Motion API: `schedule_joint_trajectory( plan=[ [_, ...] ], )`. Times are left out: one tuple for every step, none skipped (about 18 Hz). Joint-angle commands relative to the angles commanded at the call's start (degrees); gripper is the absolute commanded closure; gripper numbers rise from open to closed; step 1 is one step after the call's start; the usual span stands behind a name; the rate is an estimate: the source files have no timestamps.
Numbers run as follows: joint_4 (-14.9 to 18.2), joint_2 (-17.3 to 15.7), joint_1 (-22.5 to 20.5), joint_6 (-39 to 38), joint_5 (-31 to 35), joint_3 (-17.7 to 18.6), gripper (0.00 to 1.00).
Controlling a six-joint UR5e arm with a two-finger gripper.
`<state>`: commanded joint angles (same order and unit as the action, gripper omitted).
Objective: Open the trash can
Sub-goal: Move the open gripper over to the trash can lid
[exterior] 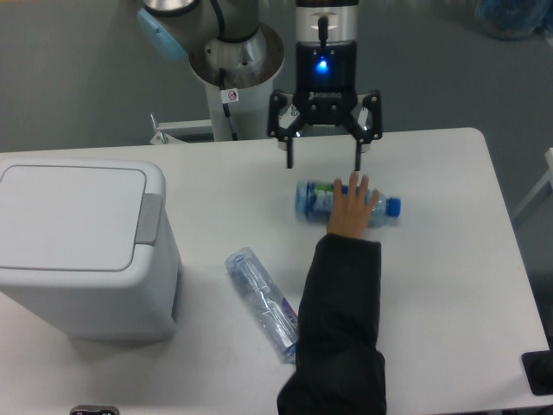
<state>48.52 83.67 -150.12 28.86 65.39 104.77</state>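
Trash can point(82, 246): white, boxy, at the left of the counter point(449, 285); lid flat and closed, grey tab on its right side. Pincer point(323, 160): above the counter's far edge, fingers spread wide, gripping nothing. Blue-labelled bottle point(315, 198): lying on its side just below the pincer, a person's hand point(350, 206) resting on it, possibly gripping. Clear bottle point(259, 298): lying near centre, partly behind the dark sleeve point(339, 328).
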Motion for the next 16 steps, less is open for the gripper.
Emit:
schedule_joint_trajectory(
  plan=[
    [0.00, 0.44, 0.79, -2.20, -0.35, -0.61, 0.00],
    [0.00, 1.05, 1.93, -4.05, -0.88, -1.14, 0.00],
    [0.00, 1.84, 2.90, -5.72, -1.40, -1.84, 0.00],
    [0.00, 2.89, 3.86, -7.83, -1.50, -2.81, 0.00],
    [0.00, 3.77, 5.00, -9.76, -1.50, -3.51, 0.00],
    [-0.09, 4.74, 6.41, -11.09, -1.50, -4.04, 0.00],
    [-0.09, 5.44, 7.55, -11.80, -1.58, -4.48, 0.00],
    [-0.09, 5.97, 8.52, -12.59, -1.76, -4.84, 0.00],
    [-0.09, 6.24, 9.23, -13.38, -2.28, -4.93, 0.00],
    [-0.09, 6.24, 9.58, -13.82, -2.98, -4.84, 0.00],
    [-0.09, 6.42, 9.58, -13.83, -3.77, -4.84, 0.00],
    [-0.09, 6.59, 9.76, -13.91, -4.39, -4.84, 0.00],
    [-0.09, 6.59, 10.20, -14.09, -5.18, -4.84, 0.00],
    [-0.09, 6.59, 10.46, -14.35, -5.45, -4.84, 0.00],
    [-0.09, 6.59, 10.55, -14.35, -5.54, -4.84, 0.00],
    [-0.09, 6.59, 10.73, -14.35, -5.71, -4.84, 0.00]
  ],
)
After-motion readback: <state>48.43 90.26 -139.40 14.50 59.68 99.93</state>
